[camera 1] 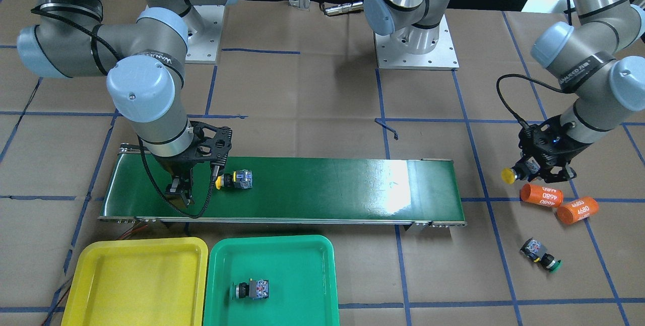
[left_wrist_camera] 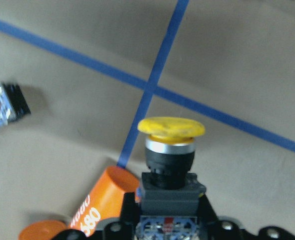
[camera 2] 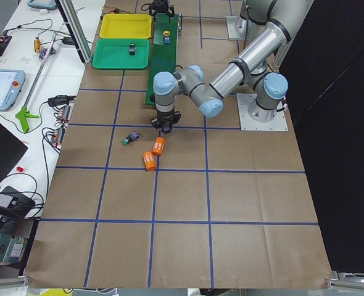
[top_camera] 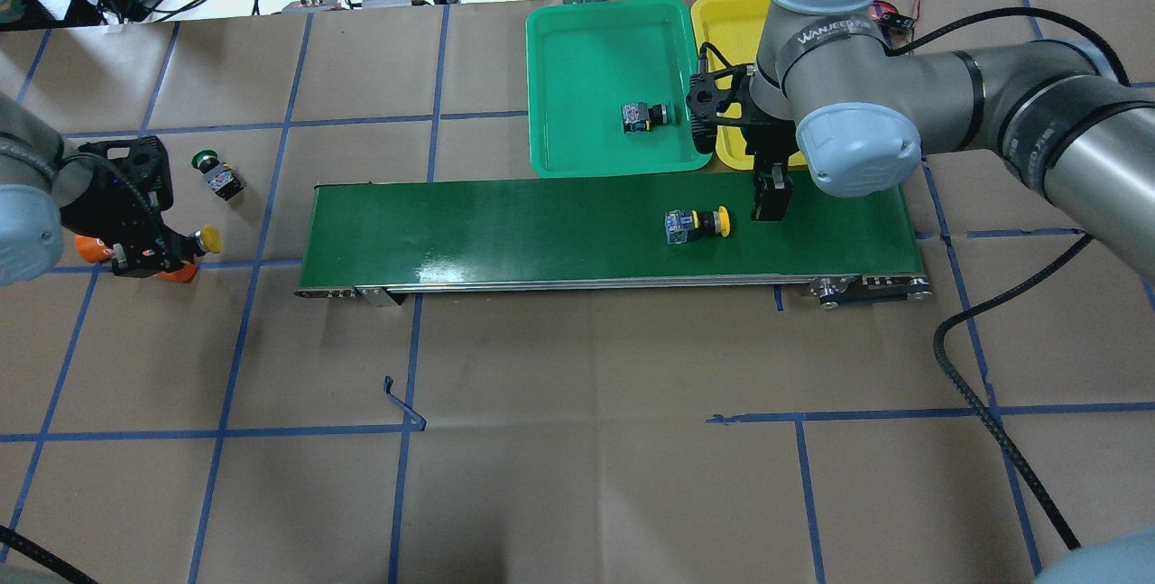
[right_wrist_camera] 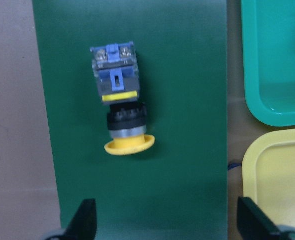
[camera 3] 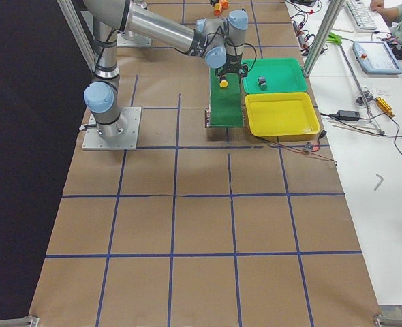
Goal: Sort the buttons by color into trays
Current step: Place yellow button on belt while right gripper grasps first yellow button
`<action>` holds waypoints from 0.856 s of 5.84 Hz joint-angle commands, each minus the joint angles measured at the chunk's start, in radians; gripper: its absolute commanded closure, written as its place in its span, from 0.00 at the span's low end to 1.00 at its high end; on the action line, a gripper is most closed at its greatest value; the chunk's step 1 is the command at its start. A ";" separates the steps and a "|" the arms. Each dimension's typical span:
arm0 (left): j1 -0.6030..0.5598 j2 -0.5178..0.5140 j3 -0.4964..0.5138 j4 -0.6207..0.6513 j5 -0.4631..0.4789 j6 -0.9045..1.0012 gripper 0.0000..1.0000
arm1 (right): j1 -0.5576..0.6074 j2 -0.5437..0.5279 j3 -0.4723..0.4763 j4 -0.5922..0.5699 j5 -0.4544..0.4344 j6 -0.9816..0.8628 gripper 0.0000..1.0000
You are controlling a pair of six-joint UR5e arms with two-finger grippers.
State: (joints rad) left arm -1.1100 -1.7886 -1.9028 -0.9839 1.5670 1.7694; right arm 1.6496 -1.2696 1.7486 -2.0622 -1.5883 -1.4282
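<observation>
My left gripper is shut on a yellow button, whose cap points outward; the left wrist view shows that button held over blue tape, above the table. My right gripper is open and empty, just past the cap of the second yellow button, which lies on its side on the conveyor belt. One green button lies in the green tray. The other green button lies on the table. The yellow tray holds nothing.
Two orange cylinders marked 4680 lie right below my left gripper. The two trays sit side by side against the belt's far side, near my right arm. Cables and tools lie beyond the table's far edge.
</observation>
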 commanded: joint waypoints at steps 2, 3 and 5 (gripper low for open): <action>-0.274 -0.008 0.047 -0.035 -0.004 -0.027 0.99 | 0.002 0.036 0.032 -0.018 0.005 -0.004 0.00; -0.334 -0.011 0.041 -0.035 -0.004 -0.065 0.99 | 0.002 0.038 0.037 -0.033 0.011 -0.006 0.00; -0.393 -0.046 0.016 -0.038 -0.005 -0.155 0.99 | 0.001 0.056 0.038 -0.087 -0.013 -0.021 0.90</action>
State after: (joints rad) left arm -1.4813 -1.8169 -1.8779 -1.0201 1.5621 1.6690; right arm 1.6518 -1.2210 1.7855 -2.1171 -1.5732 -1.4423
